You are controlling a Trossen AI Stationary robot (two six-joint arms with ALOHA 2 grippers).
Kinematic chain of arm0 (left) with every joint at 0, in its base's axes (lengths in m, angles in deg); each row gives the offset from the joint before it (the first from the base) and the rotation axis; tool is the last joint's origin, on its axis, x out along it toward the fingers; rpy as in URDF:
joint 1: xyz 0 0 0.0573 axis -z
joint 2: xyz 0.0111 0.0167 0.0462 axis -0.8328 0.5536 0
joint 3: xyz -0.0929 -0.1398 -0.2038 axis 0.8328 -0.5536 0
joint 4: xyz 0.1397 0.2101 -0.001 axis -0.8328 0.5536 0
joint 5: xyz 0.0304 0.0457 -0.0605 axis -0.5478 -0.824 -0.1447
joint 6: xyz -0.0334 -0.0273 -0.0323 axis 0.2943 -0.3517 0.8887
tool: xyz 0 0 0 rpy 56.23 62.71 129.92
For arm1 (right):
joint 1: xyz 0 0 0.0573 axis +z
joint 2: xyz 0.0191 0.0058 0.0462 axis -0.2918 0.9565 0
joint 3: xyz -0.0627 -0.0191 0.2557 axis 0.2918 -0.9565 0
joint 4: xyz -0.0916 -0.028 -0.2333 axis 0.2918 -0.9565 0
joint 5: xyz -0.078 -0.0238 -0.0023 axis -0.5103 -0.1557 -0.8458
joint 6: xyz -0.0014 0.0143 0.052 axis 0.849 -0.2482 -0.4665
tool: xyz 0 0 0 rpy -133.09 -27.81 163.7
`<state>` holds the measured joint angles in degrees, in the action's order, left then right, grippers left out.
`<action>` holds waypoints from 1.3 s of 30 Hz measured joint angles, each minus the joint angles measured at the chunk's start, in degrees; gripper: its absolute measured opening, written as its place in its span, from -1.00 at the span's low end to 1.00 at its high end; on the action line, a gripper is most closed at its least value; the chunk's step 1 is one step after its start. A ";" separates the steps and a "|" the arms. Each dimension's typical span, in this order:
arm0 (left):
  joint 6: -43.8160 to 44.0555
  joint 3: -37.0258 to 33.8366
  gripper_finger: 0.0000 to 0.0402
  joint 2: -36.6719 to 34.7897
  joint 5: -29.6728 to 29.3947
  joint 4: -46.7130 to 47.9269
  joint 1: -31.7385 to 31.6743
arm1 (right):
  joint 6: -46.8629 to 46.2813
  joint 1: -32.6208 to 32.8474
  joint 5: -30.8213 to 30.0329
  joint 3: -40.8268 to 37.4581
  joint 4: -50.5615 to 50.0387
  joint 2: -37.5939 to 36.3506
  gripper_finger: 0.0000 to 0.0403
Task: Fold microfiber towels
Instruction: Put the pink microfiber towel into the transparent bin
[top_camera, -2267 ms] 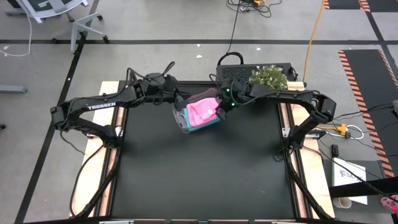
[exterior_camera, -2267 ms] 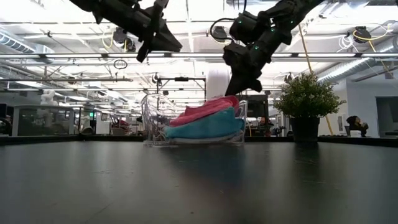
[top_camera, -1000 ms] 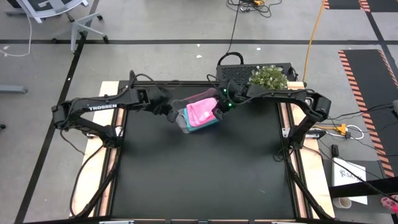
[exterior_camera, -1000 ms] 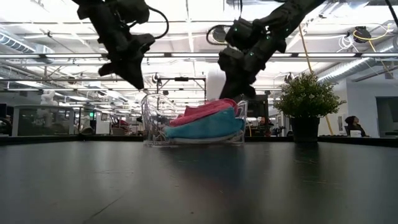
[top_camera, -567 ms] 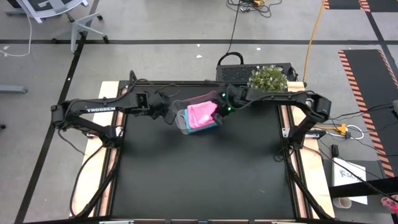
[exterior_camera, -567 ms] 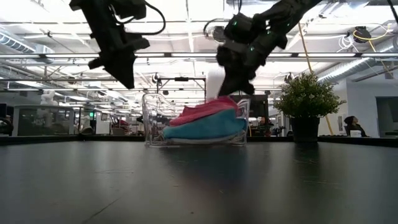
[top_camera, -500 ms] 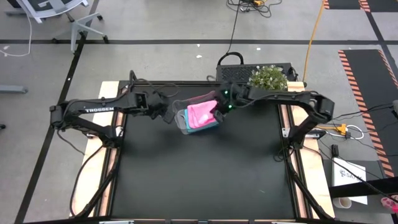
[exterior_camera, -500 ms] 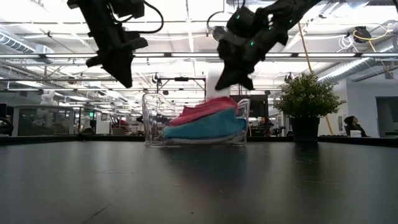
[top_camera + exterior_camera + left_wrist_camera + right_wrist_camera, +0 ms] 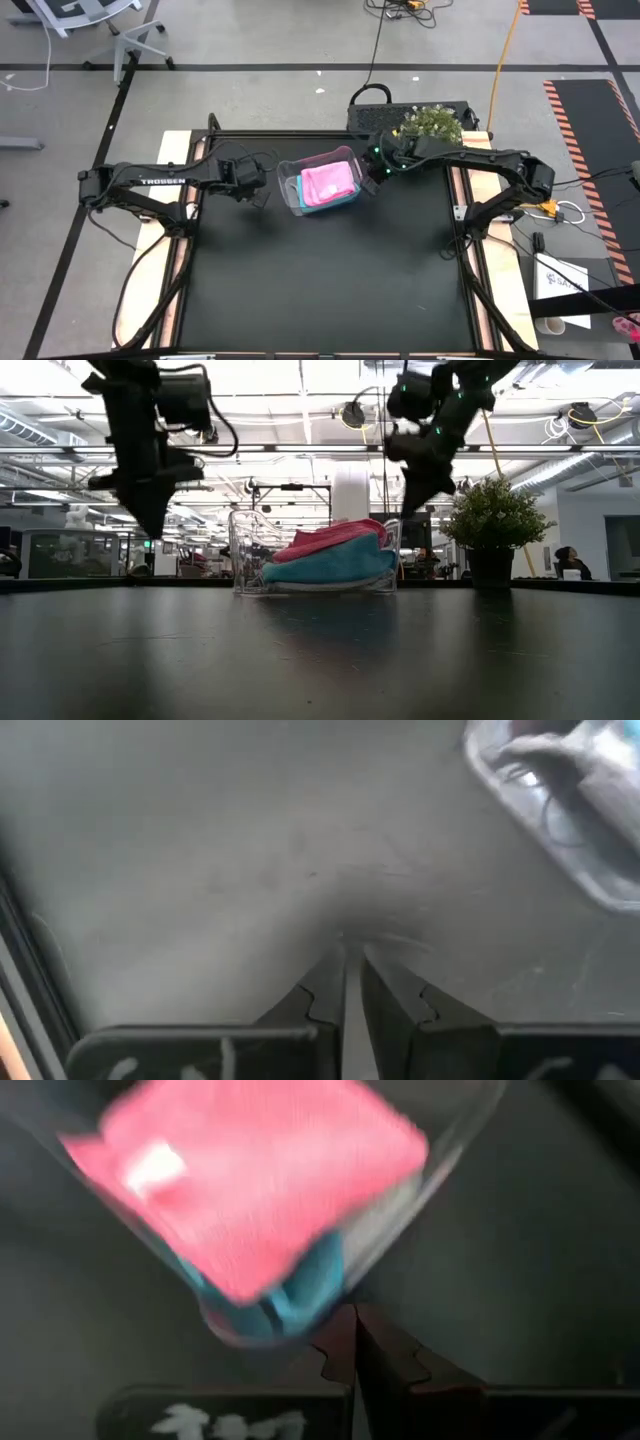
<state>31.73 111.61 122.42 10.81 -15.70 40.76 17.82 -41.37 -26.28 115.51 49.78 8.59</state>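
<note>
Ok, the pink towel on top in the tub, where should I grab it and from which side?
Probably from straight above: the pink towel lies folded on top of the teal towel inside the clear tub, whose walls block any sideways approach. Pinch the edge nearest the right gripper, which hangs just beside the tub; it looks shut, so open it first.

We see the pink towel (image 9: 328, 182) folded flat and lying on top of the stack, just beside the right hand (image 9: 368, 187) and well apart from the left hand (image 9: 262, 198). Under it lies the teal towel (image 9: 331, 204), its edge showing below the pink; both sit inside a clear tub (image 9: 290, 180).
</note>
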 joint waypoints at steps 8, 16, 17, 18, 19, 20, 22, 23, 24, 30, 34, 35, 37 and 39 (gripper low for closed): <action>-0.34 -5.16 -0.83 0.30 0.01 -13.38 -0.58 | -2.45 -0.81 0.01 -8.11 5.76 0.89 -1.00; -5.17 -5.92 -0.83 0.48 0.19 -26.25 -2.38 | -10.05 3.10 4.88 -11.72 15.05 0.88 -1.00; -5.58 -5.92 -0.83 0.48 0.22 -26.91 -2.71 | -10.60 3.85 4.96 -11.72 16.00 0.87 -1.00; -6.02 -5.92 -0.83 0.48 0.23 -27.18 -3.06 | -11.09 4.57 4.98 -11.74 17.27 0.87 -1.00; -6.36 -5.92 -0.83 0.48 0.23 -27.17 -3.43 | -11.35 5.23 5.00 -11.74 18.63 0.87 -1.00; -6.63 -5.92 -0.83 0.48 0.23 -27.09 -3.74 | -11.81 5.85 5.01 -11.73 19.94 0.87 -1.00; -7.32 -5.92 -0.83 0.48 0.23 -27.12 -4.36 | -13.21 7.09 5.01 -11.73 21.94 0.85 -1.00; -7.54 -5.92 -0.83 0.48 0.25 -27.12 -4.54 | -13.95 7.71 4.98 -11.73 22.53 0.85 -1.00; -7.64 -5.92 -0.83 0.48 0.27 -27.12 -4.78 | -14.52 8.29 4.97 -11.72 22.79 0.85 -1.00; -9.99 -5.92 -0.83 0.48 0.24 -27.24 -6.37 | -17.82 11.39 5.01 -10.79 22.71 -0.96 -1.00; -11.41 -5.92 -0.83 0.48 0.26 -27.96 -7.96 | -16.13 11.04 6.86 -4.33 20.52 -3.08 -1.00; -11.44 -5.92 -0.83 0.48 0.60 -28.17 -8.32 | -14.99 10.19 9.06 -1.83 18.13 -2.83 -1.00; -11.86 -5.92 -0.83 0.48 1.80 -28.25 -8.82 | -10.59 8.58 12.06 4.89 10.11 -0.68 -1.00; -12.27 -5.92 -0.83 0.48 2.89 -28.29 -9.08 | -4.51 7.14 11.70 12.94 -0.55 2.94 -1.00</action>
<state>19.46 105.69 122.90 13.71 -43.99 31.68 13.31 -34.23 -14.58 128.44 49.23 11.53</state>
